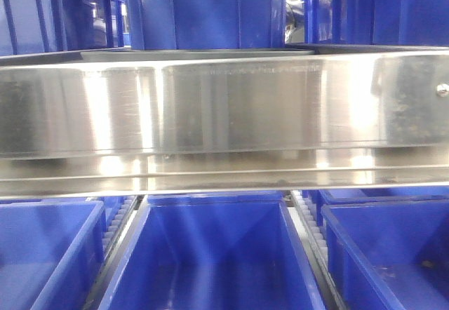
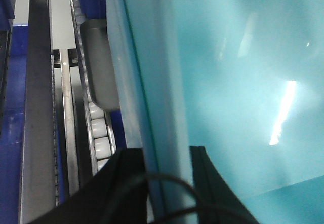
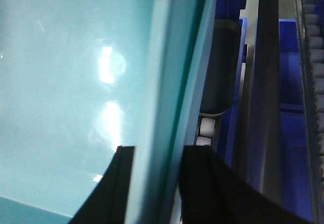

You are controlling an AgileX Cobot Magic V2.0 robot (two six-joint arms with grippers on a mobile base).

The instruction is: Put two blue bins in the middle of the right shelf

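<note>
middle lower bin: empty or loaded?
Empty, as far as visible: the front view shows the middle lower bin with bare blue walls and floor; its near end is cropped.

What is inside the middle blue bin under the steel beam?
The middle bin looks empty: only its bare blue floor and walls, with light reflections, show. The wrist views do not show its inside. Its near part lies outside the front picture, so that part cannot be checked.
</note>
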